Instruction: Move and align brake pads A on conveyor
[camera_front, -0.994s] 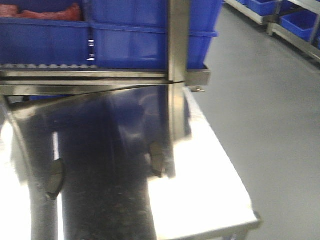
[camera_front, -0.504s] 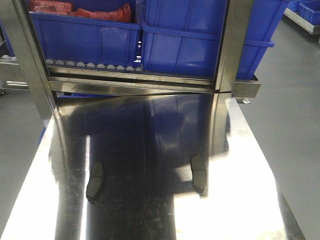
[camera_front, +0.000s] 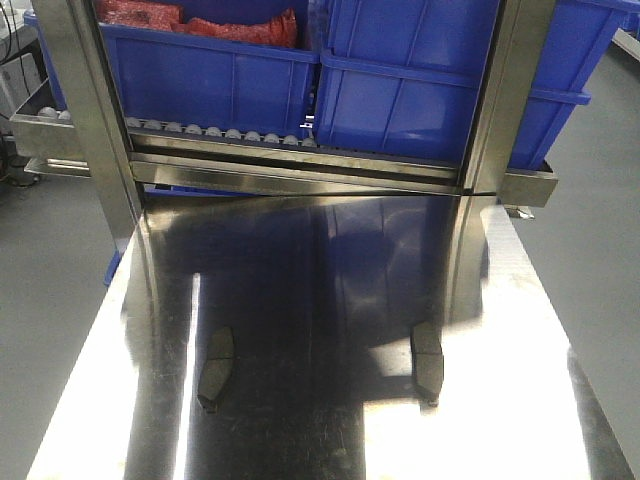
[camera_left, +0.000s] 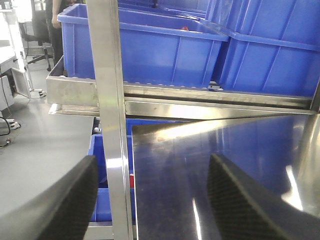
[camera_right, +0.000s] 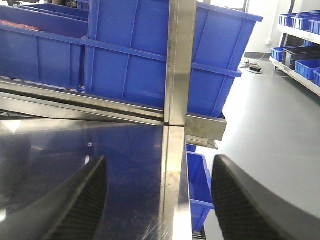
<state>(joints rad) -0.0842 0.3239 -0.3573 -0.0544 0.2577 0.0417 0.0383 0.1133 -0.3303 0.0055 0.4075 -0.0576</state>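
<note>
Left brake pad A (camera_front: 216, 368) and right brake pad A (camera_front: 428, 362) lie flat on the steel tabletop (camera_front: 330, 440) before the roller rack (camera_front: 300, 160), well apart; conveyor not in view. Left gripper (camera_left: 152, 165) and right gripper (camera_right: 160, 162) are spread and empty; judged best to centre each over one pad and pinch across its narrow width. On the rack, left blue bin (camera_front: 220, 80) holds red items (camera_front: 200, 20); right blue bin (camera_front: 430, 90) contents hidden.

On my wrist feeds I see finger pairs: left gripper (camera_left: 152, 167) and right gripper (camera_right: 160, 167) each carry two broad black fingers (camera_left: 65, 205), matte, fine carbon-fibre weave, curved edges tapering to rounded tips.
</note>
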